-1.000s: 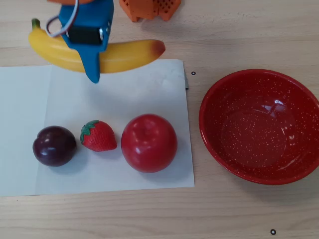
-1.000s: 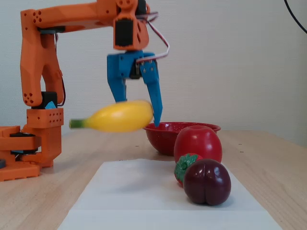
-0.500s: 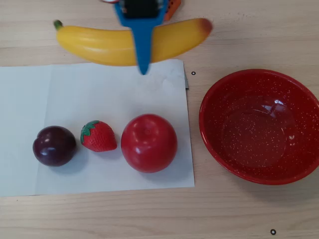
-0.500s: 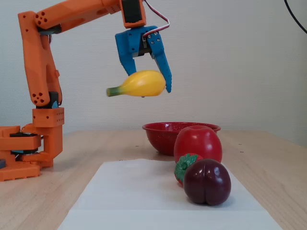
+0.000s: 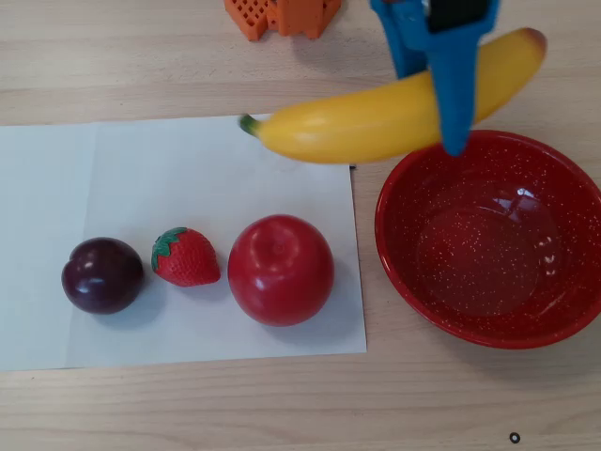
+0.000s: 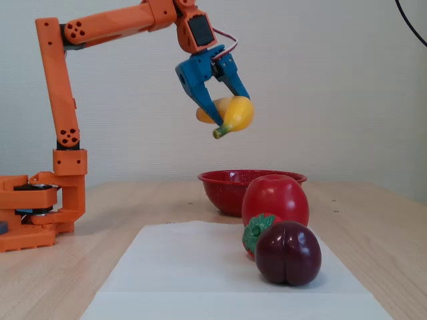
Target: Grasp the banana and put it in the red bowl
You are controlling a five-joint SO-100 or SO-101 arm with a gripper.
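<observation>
- Above the far right part of the table point(image 5: 188, 56), the blue gripper point(image 5: 449, 103) pinches the banana point(image 5: 376, 122) near its thicker half; in the fixed view the gripper point(image 6: 223, 110) holds it high in the air, well clear of everything below.
- Change: a second ago the banana hung low over the far left of the white paper; since then it has been raised and swung right, and it now tilts with the green stem pointing down toward the paper.
- In the overhead view the banana's middle overlaps the far left rim of the red bowl point(image 5: 404, 272); the stem end reaches over the paper's far right corner.
- Meaning, as a judgement: grasp and lift are done and transport is mostly done; what is left is centring over the bowl, lowering and letting go. Released now, the long stem half might catch the rim and tip out.
- Bowl looks empty, on the right side of the table.
- Counts: one banana, one red bowl, one red apple point(image 5: 280, 270), one strawberry point(image 5: 185, 256), one plum point(image 5: 101, 274), one sheet of white paper point(image 5: 56, 188), one orange arm point(image 6: 60, 113).
- Apple, strawberry and plum sit in a row near the paper's near edge, untouched.
</observation>
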